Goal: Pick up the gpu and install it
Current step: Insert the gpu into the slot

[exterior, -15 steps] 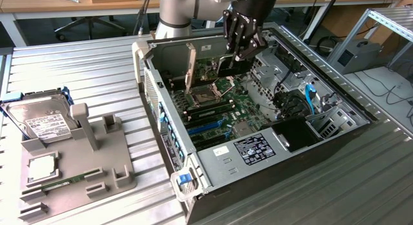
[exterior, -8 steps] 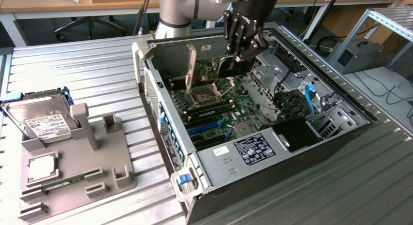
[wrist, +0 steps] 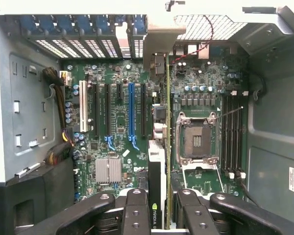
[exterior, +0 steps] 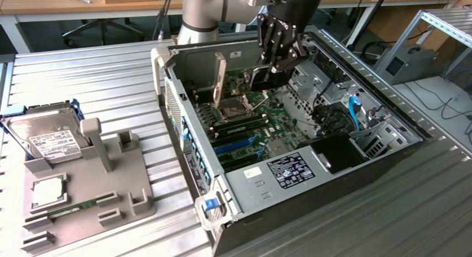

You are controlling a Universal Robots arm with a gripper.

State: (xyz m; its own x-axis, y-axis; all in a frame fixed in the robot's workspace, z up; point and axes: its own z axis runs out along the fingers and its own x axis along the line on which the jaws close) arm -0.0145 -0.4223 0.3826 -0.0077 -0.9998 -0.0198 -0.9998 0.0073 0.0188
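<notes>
My gripper is inside the open computer case, shut on the gpu, whose black cooler faces the exterior view's front. Its metal end bracket stands upright towards the case's rear wall. In the wrist view the gpu appears edge-on between my two black fingers, running from the gripper to its silver bracket by the rear slot openings. The card hangs over the green motherboard, between the expansion slots and the processor socket. Whether its edge touches a slot is hidden.
Blue, white and black expansion slots lie beside the card. Cables hang near the case wall. Outside the case, at the exterior view's left, a grey fixture holds a hard drive, a processor chip and a memory stick.
</notes>
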